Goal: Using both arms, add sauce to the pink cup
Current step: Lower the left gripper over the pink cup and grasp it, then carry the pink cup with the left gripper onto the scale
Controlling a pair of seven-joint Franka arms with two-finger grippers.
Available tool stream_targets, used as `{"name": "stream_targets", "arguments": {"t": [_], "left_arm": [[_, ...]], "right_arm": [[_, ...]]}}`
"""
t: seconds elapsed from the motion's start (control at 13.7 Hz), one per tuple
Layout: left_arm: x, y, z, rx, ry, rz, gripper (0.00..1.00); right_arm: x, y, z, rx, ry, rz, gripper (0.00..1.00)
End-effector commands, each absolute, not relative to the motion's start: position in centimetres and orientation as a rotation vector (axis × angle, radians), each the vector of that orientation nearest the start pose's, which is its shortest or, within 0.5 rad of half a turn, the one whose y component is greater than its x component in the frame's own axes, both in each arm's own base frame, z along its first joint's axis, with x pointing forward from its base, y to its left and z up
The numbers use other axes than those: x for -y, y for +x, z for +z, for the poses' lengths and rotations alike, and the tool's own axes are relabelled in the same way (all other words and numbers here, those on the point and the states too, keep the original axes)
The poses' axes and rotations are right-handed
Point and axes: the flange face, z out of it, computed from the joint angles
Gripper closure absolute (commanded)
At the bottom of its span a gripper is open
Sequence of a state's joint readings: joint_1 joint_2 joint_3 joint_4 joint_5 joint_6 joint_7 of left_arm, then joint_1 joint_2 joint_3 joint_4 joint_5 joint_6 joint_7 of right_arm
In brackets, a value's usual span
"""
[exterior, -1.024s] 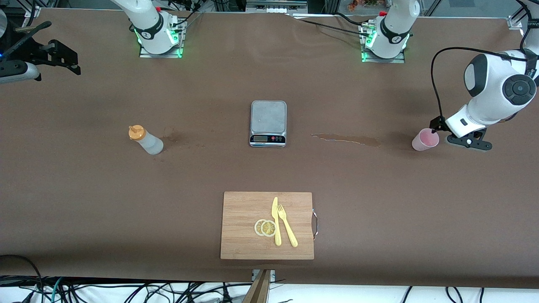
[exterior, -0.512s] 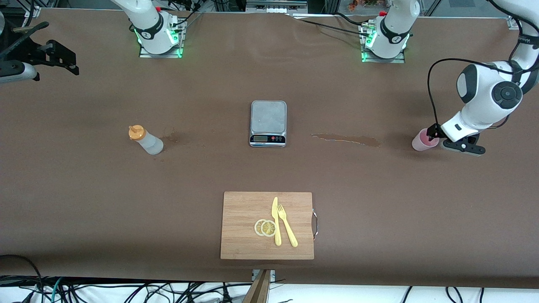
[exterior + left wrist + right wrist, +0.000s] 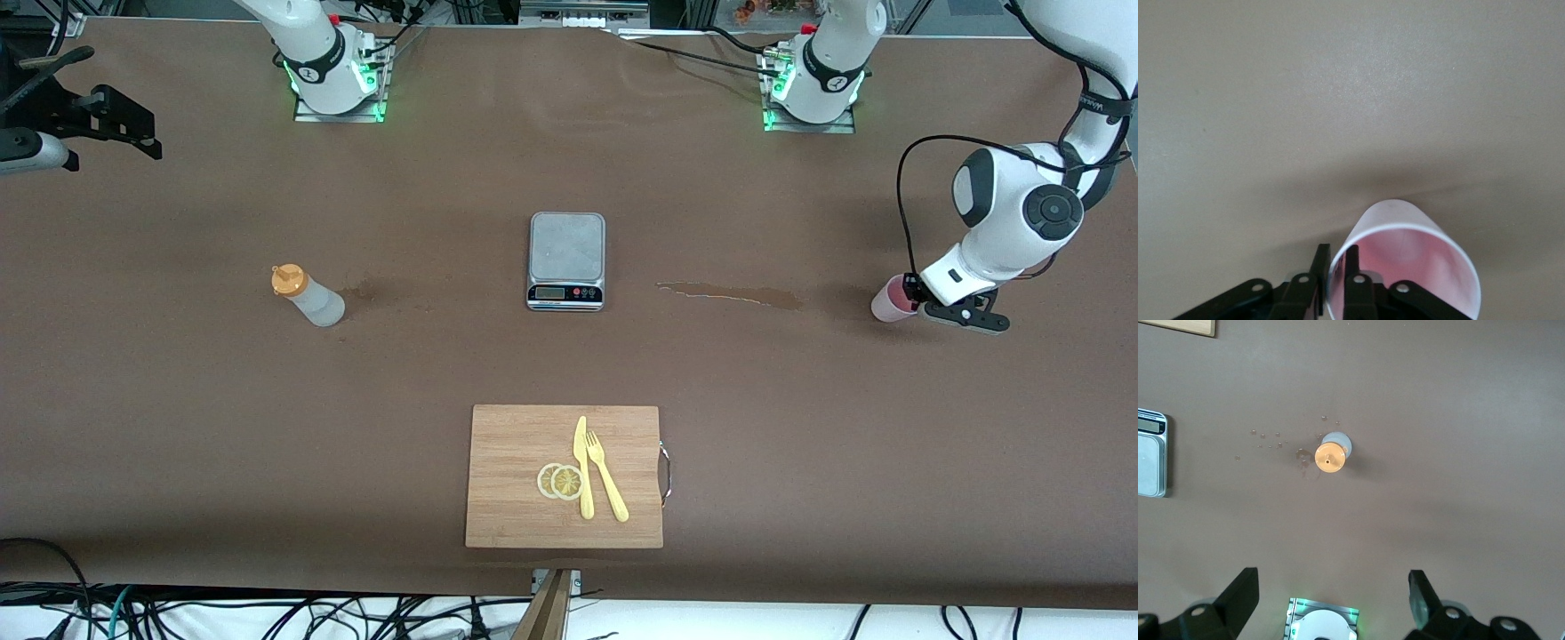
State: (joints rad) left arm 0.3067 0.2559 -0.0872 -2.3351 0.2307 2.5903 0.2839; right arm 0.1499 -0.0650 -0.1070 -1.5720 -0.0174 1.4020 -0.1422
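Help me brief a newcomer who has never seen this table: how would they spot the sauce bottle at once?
Start at the scale in the middle of the table and look toward the right arm's end. The bottle stands alone there beside a faint wet stain. Its orange cap and whitish translucent body mark it out; nothing else nearby is upright.

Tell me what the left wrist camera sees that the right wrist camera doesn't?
Only the left wrist view shows the small light-pink plastic cup, its rim between the left gripper's closing fingers. Only the right wrist view shows the whitish squeeze bottle with orange cap, the grey kitchen scale and the open right gripper high above them. Both show the brown table.
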Motion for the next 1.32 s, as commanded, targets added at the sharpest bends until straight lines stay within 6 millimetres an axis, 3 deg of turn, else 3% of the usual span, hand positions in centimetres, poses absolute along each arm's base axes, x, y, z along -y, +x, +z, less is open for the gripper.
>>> {"name": "stream_targets", "arguments": {"t": [0.0,0.22,0.44,0.73,0.8,0.88,1.02,1.24], "left_arm": [[-10.7,50.6,23.8,-0.431,-2.996,0.023,1.00],[-6.5,51.5,27.2,-0.468,-2.991,0.090,1.00],[0.2,52.7,30.9,-0.417,-2.975,0.193,1.00],[12.7,53.9,36.3,-0.321,-2.999,0.217,1.00],[16.9,53.9,37.6,-0.226,-3.098,0.225,1.00],[19.2,53.8,38.5,-0.119,-3.153,0.261,1.00],[24.3,53.1,39.2,-0.020,-3.187,0.269,1.00],[36.3,49.8,38.6,0.322,-3.181,0.313,1.00]], "right_arm": [[-1.7,51.7,65.0,0.309,-3.114,0.154,0.00],[-1.6,51.9,65.0,0.304,-3.116,0.137,0.00],[-1.2,51.6,65.2,0.297,-3.117,0.135,0.00],[-1.2,51.7,64.8,0.299,-3.121,0.152,0.00],[-1.2,51.8,64.8,0.299,-3.124,0.153,0.00],[-1.2,51.8,64.7,0.299,-3.124,0.155,0.00],[-1.2,51.8,64.7,0.299,-3.125,0.155,0.00],[-1.0,51.8,64.7,0.294,-3.127,0.158,0.00]]}}
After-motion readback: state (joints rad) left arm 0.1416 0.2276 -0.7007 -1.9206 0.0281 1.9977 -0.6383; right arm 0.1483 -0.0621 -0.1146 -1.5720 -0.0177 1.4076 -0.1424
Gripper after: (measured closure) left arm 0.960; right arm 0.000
